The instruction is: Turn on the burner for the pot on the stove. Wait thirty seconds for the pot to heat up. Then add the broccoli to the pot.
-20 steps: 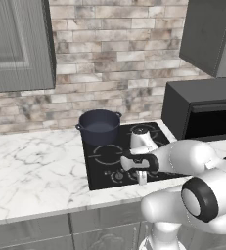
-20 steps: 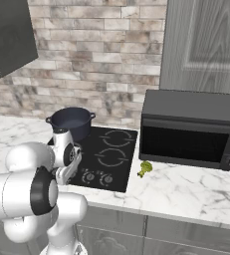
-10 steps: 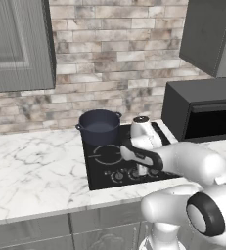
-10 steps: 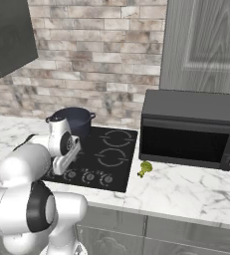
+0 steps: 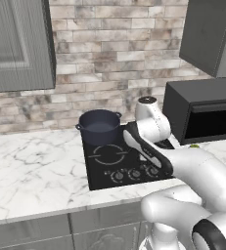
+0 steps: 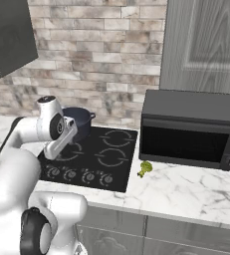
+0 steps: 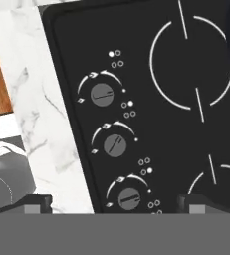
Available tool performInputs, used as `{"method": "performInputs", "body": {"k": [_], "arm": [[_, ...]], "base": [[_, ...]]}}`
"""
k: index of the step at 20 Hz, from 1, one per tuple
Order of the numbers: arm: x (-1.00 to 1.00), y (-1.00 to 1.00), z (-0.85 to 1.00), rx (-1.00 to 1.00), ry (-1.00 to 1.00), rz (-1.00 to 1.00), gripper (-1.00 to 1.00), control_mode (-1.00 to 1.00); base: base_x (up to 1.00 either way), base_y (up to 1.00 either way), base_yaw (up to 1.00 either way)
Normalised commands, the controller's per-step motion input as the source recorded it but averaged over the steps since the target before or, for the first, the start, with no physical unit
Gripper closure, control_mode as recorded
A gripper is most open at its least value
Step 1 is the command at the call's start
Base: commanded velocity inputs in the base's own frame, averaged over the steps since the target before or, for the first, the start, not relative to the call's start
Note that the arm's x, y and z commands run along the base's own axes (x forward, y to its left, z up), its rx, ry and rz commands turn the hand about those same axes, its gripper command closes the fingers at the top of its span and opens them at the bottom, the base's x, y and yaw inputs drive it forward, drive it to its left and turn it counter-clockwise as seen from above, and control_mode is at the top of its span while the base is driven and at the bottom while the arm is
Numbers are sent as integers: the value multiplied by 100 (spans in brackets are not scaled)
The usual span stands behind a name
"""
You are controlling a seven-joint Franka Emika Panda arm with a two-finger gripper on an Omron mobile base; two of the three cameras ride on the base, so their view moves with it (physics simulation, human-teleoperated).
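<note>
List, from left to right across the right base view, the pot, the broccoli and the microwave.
pot → broccoli → microwave

stove: glossy black glass | pot: matt blue-grey metal | counter beside stove: smooth veined marble | wall behind stove: rough brick

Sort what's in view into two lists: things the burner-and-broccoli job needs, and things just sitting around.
Job:
- pot, on the stove's back left ring
- stove, knobs along its front edge
- broccoli, on the counter between stove and microwave
- hand, open above the knobs

Bystanders:
- microwave
- marble counter
- wall cabinets
</note>
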Motion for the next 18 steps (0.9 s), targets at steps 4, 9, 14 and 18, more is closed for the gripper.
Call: {"method": "performInputs", "body": {"k": [4, 9, 14, 18], "arm": [[-62, 0, 61, 5, -26, -13, -100, -100], [-62, 0, 47, 3, -41, -7, -100, -100], [-17, 0, 17, 0, -18, 0, -100, -100], [0, 0, 0, 0, 0, 0, -100, -100]], "base": [[0, 0, 0], [0, 0, 0], [0, 0, 0], [0, 0, 0]]}}
